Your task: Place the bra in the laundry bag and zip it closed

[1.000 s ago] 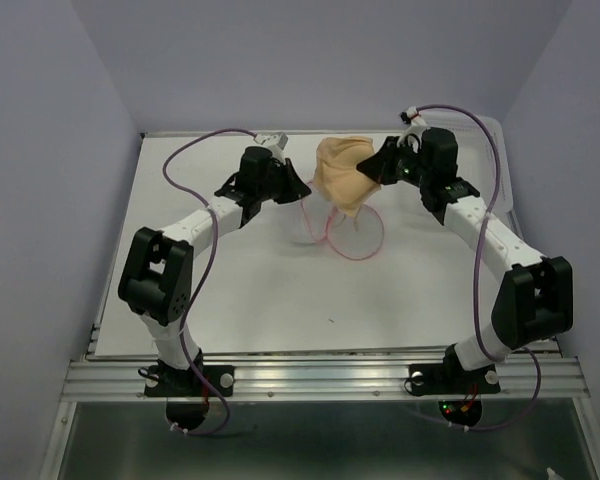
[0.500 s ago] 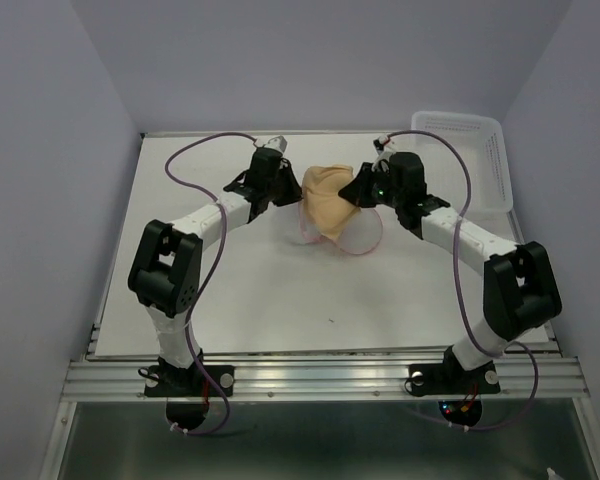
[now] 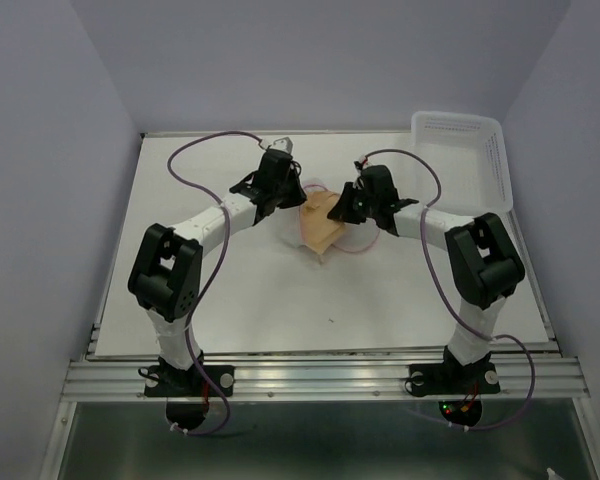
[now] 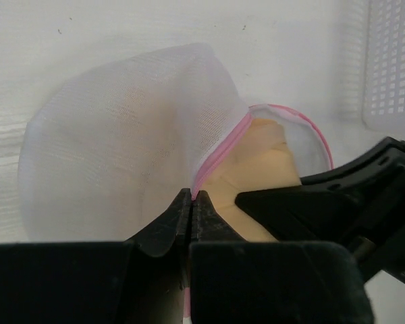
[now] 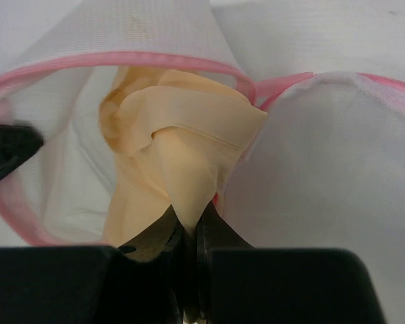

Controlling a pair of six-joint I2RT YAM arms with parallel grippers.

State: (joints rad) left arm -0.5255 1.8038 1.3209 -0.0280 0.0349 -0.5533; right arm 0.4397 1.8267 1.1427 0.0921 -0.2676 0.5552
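The peach-beige bra (image 3: 320, 223) hangs from my right gripper (image 3: 342, 208), which is shut on a fold of it (image 5: 182, 175). Its upper part sits inside the open mouth of the white mesh laundry bag (image 5: 81, 74), whose pink rim curves over it. My left gripper (image 3: 292, 200) is shut on the bag's pink rim (image 4: 219, 152) and holds the mouth open; the bra (image 4: 260, 162) and the right gripper (image 4: 337, 202) show beyond it. The bag (image 3: 355, 235) lies mid-table between both grippers.
A rigid white perforated plastic basket (image 3: 460, 150) stands at the back right corner and also shows in the left wrist view (image 4: 391, 61). The white table (image 3: 280, 290) stretches in front of the arms.
My right gripper has carried the bra down and left, from above the bag into its open mouth. My left gripper has barely moved, still holding the rim.
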